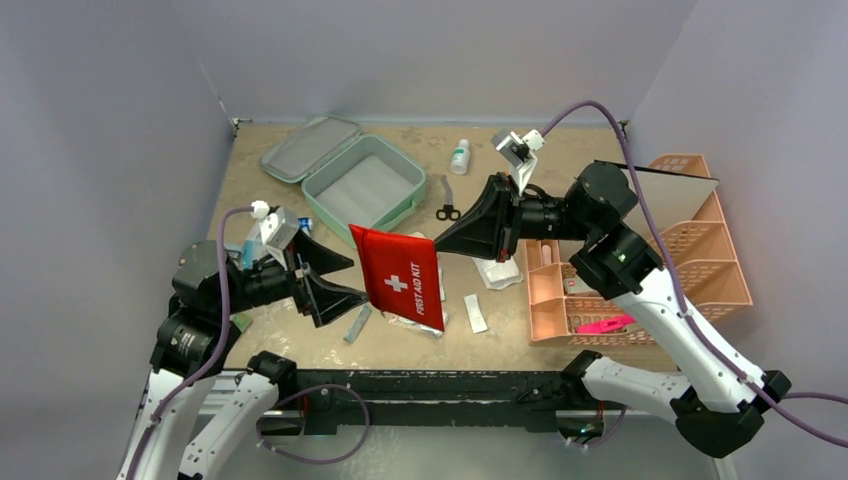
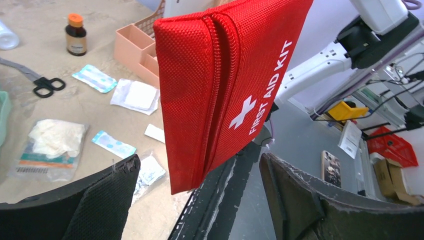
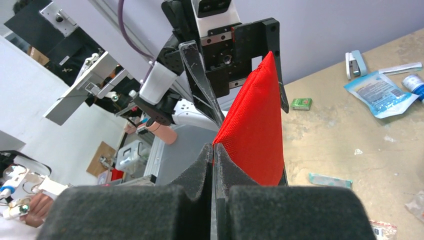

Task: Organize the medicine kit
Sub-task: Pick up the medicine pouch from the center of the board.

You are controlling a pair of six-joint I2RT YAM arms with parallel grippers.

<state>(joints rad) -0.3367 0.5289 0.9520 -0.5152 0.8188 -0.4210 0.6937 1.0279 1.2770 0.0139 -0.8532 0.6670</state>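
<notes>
Clenched on the top corner of the red pouch [image 1: 400, 280] at the right gripper [image 3: 214, 152], pads pressed flat together with only fabric between. Spread wide at the left gripper [image 1: 357, 279], gripping nothing, one finger above and one below the pouch's left edge; touching it or just short of it, cannot tell. Held off the table [image 1: 255, 205], tilted, white cross and "FIRST AID KIT" lettering facing the top camera, zip edge toward the left wrist.

Beyond the pouch, toward the far left of the table: the medicine kit [image 1: 308, 150], mint-green, lying open, lid flat beside the pale base, well apart from both grippers. Just right of it, black-handled scissors [image 1: 447, 205] and a small white bottle [image 1: 460, 155]. Under and around the pouch, flat sachets and gauze packets [image 2: 135, 95] scattered on the tabletop. Farther off, a brown bottle [image 2: 76, 34] with an orange cap, upright. Along the right side, the peach rack [image 1: 700, 260], with something pink [image 1: 605, 325] in a near compartment.
</notes>
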